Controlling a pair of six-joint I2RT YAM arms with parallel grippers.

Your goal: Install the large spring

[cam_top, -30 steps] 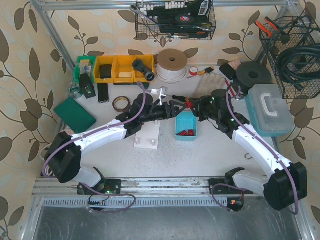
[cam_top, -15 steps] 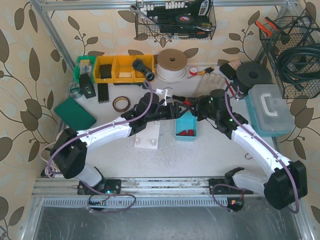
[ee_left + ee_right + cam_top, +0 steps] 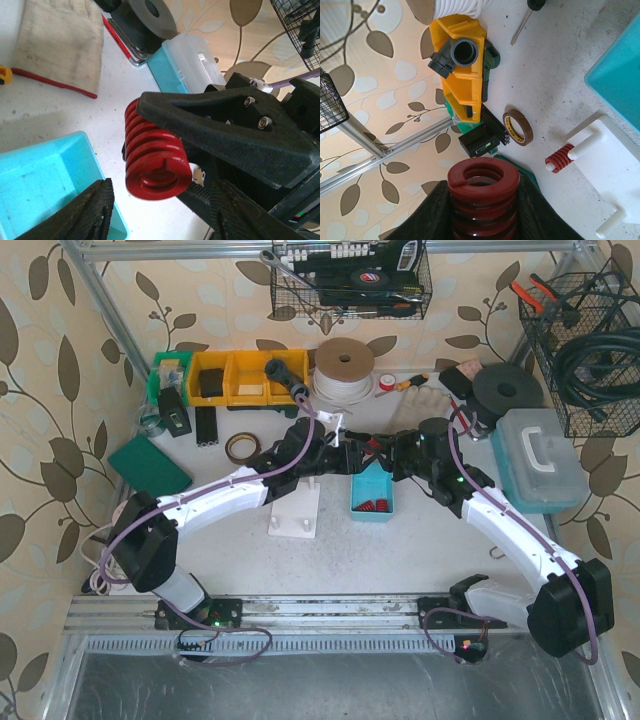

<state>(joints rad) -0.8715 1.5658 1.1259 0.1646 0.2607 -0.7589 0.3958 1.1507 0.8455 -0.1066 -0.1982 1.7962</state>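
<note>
**Large spring gripped in the right jaws, left jaws closing on it**

Both arms stretch forward and inward from their bases, and their wrists meet near the middle of the counter (image 3: 330, 550). The left arm (image 3: 220, 502) runs in a long, low diagonal from the lower left. The right arm (image 3: 500, 515) mirrors it from the lower right, its wrist turned toward the left one.

The large spring (image 3: 155, 160), a thick red coil, is clamped across its sides in the right jaws. One end sticks out past their tips, so its open bore faces the left wrist camera. In the right wrist view the same coil (image 3: 482, 192) sits squeezed between the two black pads.

The left jaws are closing, still about half open. They sit at the free end of the spring, one on either side, with that end between them. Whether they touch the coil cannot be told.

The spring is held off the counter, above the far end of the blue bin (image 3: 45, 172). The white peg block (image 3: 300, 512) lies on the counter near the bin, on the left arm's side. One of its pegs carries a small red spring (image 3: 559, 159).
</note>
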